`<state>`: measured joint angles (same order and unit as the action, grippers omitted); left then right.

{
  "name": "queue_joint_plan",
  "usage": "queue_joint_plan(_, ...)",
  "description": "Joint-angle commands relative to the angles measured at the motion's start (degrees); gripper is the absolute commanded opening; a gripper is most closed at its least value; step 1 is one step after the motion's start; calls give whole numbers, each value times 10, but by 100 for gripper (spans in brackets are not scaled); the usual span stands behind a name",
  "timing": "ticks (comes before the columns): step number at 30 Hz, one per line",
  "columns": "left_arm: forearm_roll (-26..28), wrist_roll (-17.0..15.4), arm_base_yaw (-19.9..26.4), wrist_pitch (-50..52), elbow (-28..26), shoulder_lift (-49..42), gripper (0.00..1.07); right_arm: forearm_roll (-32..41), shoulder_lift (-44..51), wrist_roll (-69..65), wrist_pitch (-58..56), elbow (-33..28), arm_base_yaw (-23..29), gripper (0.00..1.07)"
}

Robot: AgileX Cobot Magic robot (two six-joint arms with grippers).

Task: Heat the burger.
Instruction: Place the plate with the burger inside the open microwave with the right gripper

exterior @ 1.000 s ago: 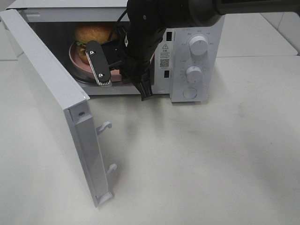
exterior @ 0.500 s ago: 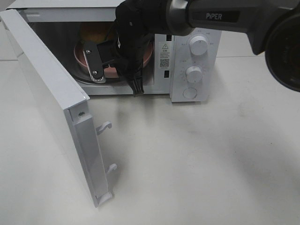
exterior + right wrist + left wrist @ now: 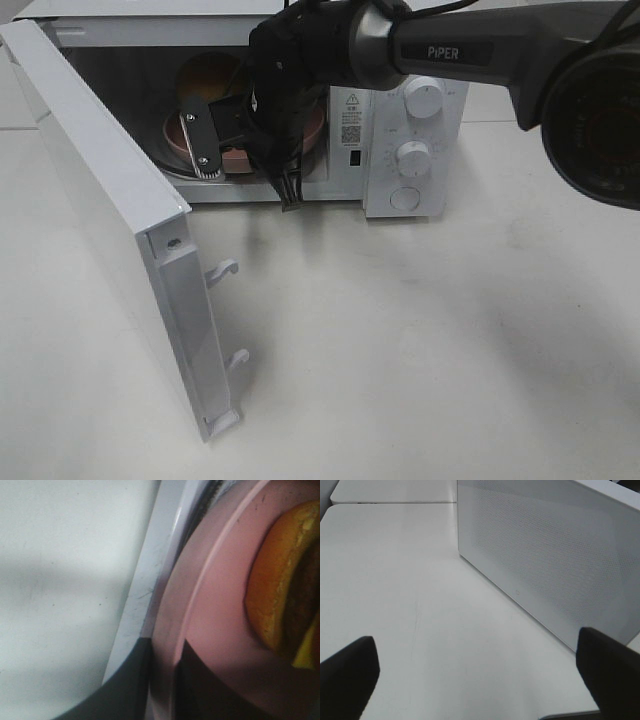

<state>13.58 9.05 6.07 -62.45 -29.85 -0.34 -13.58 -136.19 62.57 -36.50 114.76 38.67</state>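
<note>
Burger [image 3: 205, 72], small, round, golden-brown bun, sits on the shallow pink round plate [image 3: 172, 130] inside the white microwave oven [image 3: 437, 128]; white door [image 3: 100, 180] open. Left gripper [image 3: 480, 675] gapes wide, empty. Right gripper [image 3: 162, 680] straddles the plate rim, clamped or slack I cannot tell. Remaining, I judge: withdraw, shut door, start heating.

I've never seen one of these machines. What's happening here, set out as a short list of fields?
Microwave: door swung wide open
Burger: on the pink plate, inside the microwave
Right gripper: reaching into the microwave, jaws on either side of the plate's rim; gripping or loose, unclear
Left gripper: open, holding nothing, above the table beside the door
</note>
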Motion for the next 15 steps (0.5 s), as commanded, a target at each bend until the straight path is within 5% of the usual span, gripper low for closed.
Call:
queue_joint_plan(1,0,1,2,9,2,-10,101,-2,9,-18,25,11,0,24)
queue_joint_plan(8,0,1,2,9,2,-10,101,13,9,-24,21,9,0,57)
queue_joint_plan(15,0,1,2,9,2,-10,101,17,11,-48,27,-21,0,72)
